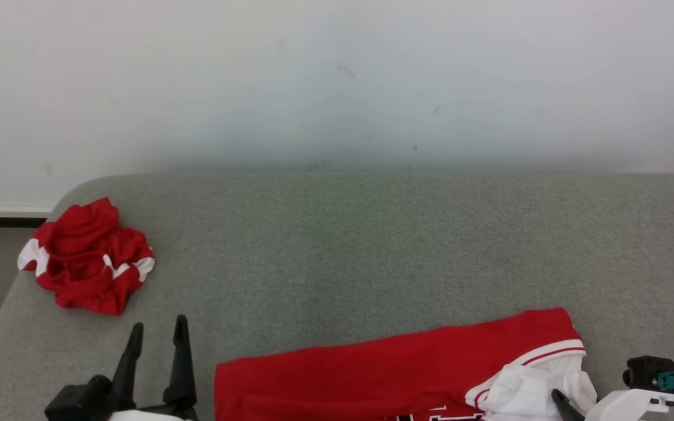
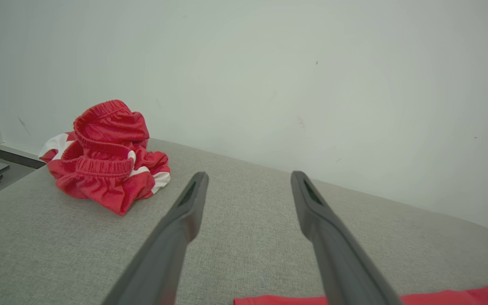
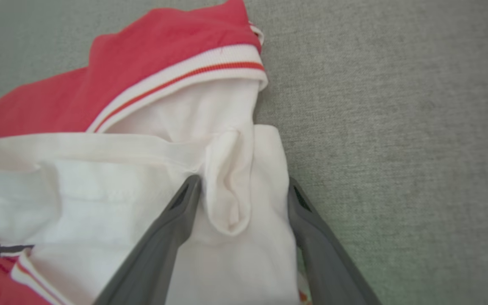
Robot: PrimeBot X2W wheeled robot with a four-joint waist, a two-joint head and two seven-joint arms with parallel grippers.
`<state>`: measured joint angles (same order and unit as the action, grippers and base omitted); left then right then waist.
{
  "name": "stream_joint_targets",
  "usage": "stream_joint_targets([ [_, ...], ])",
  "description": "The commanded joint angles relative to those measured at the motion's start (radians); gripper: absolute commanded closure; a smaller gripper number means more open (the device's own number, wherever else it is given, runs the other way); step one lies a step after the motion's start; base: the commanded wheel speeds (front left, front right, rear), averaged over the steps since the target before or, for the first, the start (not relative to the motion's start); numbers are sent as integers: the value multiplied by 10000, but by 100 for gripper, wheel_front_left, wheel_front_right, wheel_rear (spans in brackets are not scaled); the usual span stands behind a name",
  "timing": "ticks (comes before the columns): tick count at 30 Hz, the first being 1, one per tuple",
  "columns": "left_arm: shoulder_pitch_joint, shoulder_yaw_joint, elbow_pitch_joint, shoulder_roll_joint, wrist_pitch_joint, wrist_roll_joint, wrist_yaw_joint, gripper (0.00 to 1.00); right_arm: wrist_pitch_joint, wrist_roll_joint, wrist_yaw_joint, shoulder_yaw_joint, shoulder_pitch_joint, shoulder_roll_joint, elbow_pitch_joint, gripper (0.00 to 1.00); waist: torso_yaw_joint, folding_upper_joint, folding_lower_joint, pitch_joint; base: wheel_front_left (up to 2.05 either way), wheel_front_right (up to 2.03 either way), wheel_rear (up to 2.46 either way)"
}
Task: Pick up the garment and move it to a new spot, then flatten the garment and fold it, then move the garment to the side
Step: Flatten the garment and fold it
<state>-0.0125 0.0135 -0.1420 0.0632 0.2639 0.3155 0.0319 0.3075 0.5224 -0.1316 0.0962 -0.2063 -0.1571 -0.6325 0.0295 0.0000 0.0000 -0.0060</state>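
The red and white garment (image 1: 384,368) lies along the near edge of the bench (image 1: 372,234), from about the middle of that edge toward the right corner. Its red body is spread fairly flat. At its right end a striped hem is turned back, and the white inner cloth lies bunched there. Part of the garment goes below the near edge of the head view, so I cannot tell how much of it is folded.

The right tool (image 3: 242,182) is over this white part with its two fingers spread wide. A raised white fold (image 3: 227,186) stands between them, but the fingers are not pressed on it. I judge that the tool is placed there because this loose ridge gives something to pinch, while flat cloth is hard to take hold of.

The left tool (image 1: 158,324) is also spread and holds nothing. It hangs above bare bench, just beside the left end of the garment, and points toward the far edge and the wall (image 1: 337,88). From there it looks ready to take the other end, so that the cloth can be pulled even.

A second piece, crumpled red shorts (image 1: 88,257) with white patches, sits near the far left corner, well apart from both tools.

The flattening seems unfinished at the right end.
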Motion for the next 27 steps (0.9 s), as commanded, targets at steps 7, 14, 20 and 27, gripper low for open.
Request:
stream_joint_targets([
  [7,-118,-86,-246,-61,3,-169,116,0,1706,926,-30,933,-209,62,-184,0,374,0,0,13,0,0,0],
  [14,-157,-45,-445,-90,3,-88,192,0,3618,1270,-30,1257,-553,-232,-437,60,586,0,0,-58,0,0,0],
  [20,-101,-95,-519,-106,3,9,233,0,3858,1031,10,873,-905,-493,-489,100,669,0,0,-147,0,0,0],
  [27,1,-159,-515,-112,3,133,224,0,3470,1082,10,364,-1231,-874,230,100,480,0,0,-211,0,0,0],
])
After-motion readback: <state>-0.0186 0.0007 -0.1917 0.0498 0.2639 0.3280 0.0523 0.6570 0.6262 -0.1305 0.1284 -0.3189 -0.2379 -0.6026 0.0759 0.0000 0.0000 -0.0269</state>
